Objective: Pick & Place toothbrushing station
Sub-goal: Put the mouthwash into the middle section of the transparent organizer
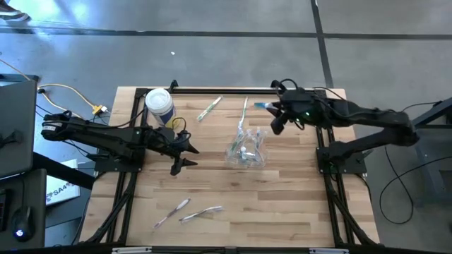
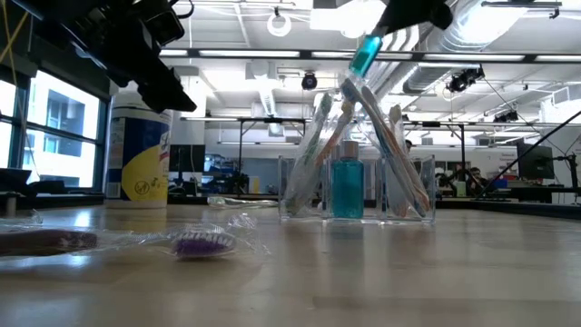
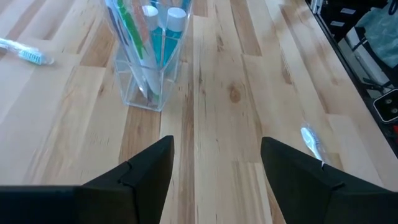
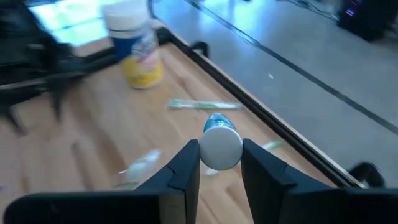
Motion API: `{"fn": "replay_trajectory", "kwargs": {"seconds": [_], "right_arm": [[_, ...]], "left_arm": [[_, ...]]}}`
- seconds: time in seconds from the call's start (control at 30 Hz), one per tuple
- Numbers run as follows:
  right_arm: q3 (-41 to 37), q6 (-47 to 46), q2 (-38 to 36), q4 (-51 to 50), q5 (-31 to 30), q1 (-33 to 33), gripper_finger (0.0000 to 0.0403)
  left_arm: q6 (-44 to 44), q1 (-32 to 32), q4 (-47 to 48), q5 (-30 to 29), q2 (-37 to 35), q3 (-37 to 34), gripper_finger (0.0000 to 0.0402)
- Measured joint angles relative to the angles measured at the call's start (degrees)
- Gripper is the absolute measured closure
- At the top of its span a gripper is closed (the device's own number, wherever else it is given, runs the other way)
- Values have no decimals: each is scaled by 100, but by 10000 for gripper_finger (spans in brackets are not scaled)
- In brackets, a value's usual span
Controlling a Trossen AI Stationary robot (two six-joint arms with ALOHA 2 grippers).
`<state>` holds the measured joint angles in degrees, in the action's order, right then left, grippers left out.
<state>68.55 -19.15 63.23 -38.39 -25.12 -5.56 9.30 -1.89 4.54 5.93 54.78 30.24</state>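
The right gripper (image 4: 220, 163), its jaws clamped on a blue-and-white bottle (image 4: 221, 144), hovers at two o'clock from the clear boxy plastic toothbrushing station (image 1: 246, 150) mid-tabletop (image 1: 282, 204). The left gripper (image 1: 189, 156), jaws wide, waits at nine o'clock, nearer.

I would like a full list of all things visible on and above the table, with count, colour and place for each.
clear holder: one, see-through, table middle, holding toothbrushes and a blue bottle.
loose toothbrushes: four; green-white one and another at the far side, two wrapped at the near edge.
tub: one, white with yellow label, far left.
white-capped blue bottle: one, white-ended, in the right gripper.
left gripper: open, empty, left of the holder.
right gripper: shut on the bottle, above the far right side.
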Motion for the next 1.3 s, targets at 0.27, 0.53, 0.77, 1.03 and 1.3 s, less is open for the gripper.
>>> {"fn": "replay_trajectory", "kwargs": {"seconds": [0.27,0.53,0.77,1.03,1.3], "right_arm": [[2,275,52,488,119,832,314],[2,401,383,823,316,1521,314],[2,343,546,1277,836,2006,314],[-10,-167,953,1429,1152,2608,314],[-1,-971,1707,1608,1161,2924,314]], "left_arm": [[-200,0,-99,-91,152,-4,162],[-722,0,-1042,-98,180,-4,162],[-906,0,-1193,-111,254,-4,162],[-905,0,-1172,-106,499,0,162],[-905,0,-1170,-91,634,2,162]]}}
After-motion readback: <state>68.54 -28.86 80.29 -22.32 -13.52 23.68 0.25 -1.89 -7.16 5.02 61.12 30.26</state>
